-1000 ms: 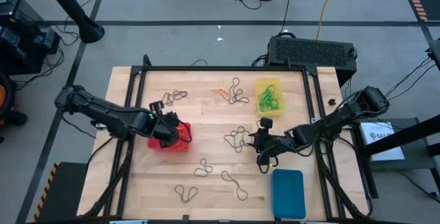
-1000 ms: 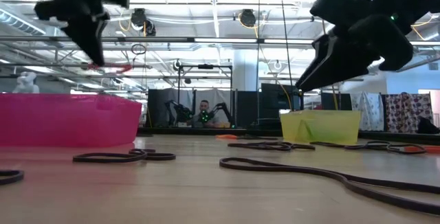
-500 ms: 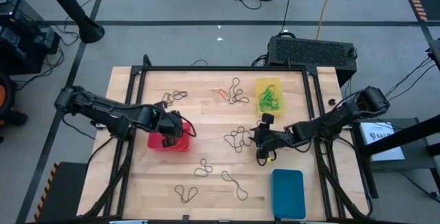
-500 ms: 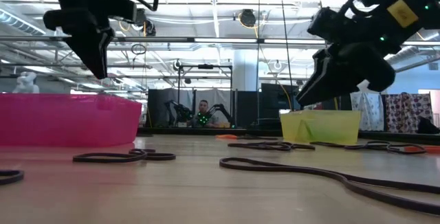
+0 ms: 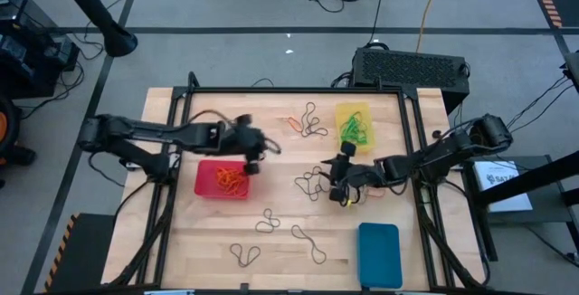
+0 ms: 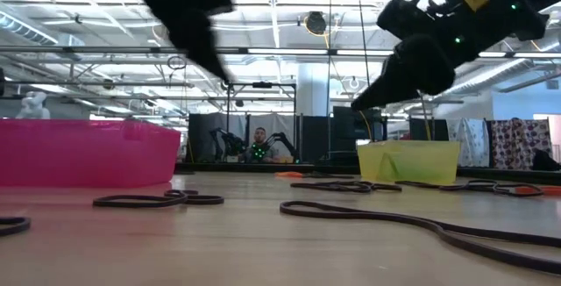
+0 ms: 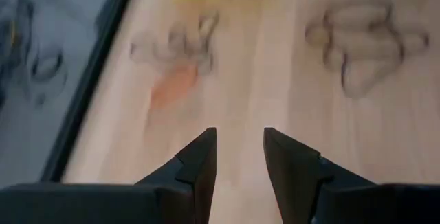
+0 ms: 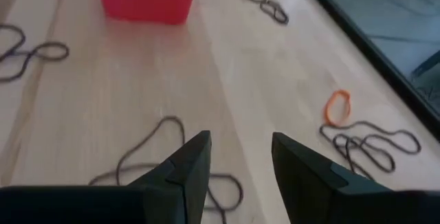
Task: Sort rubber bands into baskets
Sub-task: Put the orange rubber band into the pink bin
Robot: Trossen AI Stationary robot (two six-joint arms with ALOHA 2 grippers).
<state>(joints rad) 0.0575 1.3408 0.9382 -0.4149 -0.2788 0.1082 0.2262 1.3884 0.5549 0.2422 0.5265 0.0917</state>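
orange bands (image 5: pixel 223 179) lie in the red basket (image 5: pixel 203 185) on the worktop (image 5: pixel 280 241). my left gripper (image 5: pixel 258 146) hangs released beyond it. my right gripper (image 5: pixel 336 179), empty and parted, hovers over dark bands (image 5: pixel 312 182) near the yellow basket (image 5: pixel 354 141).

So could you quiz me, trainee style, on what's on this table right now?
1. True or false: the red basket holds orange bands.
2. Which basket holds green bands? A) blue basket B) yellow basket C) neither
3. Fill in: the right tool, fingers apart, hangs over a cluster of ____ bands.

The left tool, also open and empty, is beyond the red basket.

Key: 1 true; 2 B; 3 dark.
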